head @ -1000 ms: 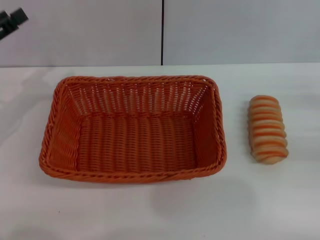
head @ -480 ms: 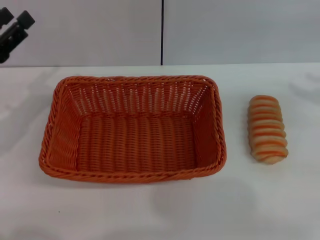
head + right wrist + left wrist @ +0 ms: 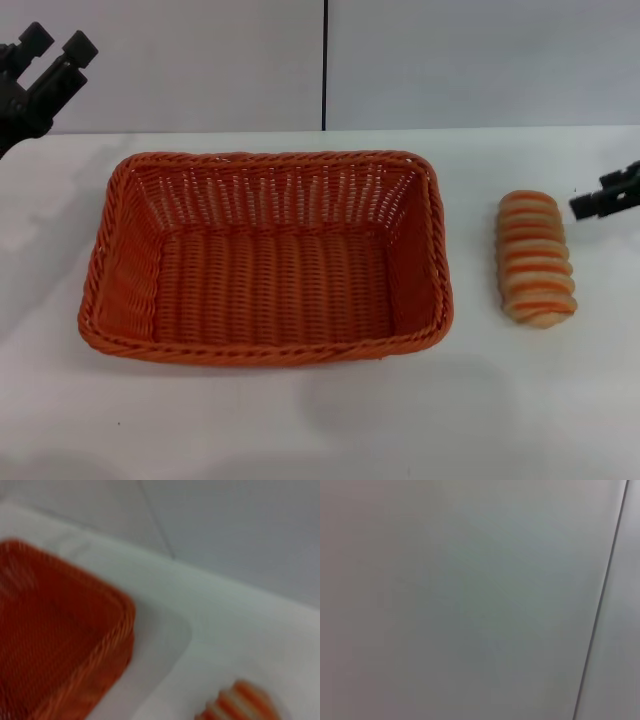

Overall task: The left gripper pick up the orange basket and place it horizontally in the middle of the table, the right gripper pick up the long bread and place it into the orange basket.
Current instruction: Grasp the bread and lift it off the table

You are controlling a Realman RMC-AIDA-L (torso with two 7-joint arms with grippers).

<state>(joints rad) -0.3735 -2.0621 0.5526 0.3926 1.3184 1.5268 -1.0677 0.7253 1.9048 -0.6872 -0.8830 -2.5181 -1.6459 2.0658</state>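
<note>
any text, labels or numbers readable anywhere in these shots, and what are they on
None can be read in any view.
The orange basket, the long bread and the table carry no print.
The left gripper, up at the far left, and the right gripper, just right of the bread, show no label from here.
The left wrist view shows only blank wall.

The scene was evenly and brightly lit, with soft shadows cast on the table [image 3: 300, 420]. The right wrist view was heavily blurred, the orange basket [image 3: 55, 630] and long bread [image 3: 235, 705] smeared.
</note>
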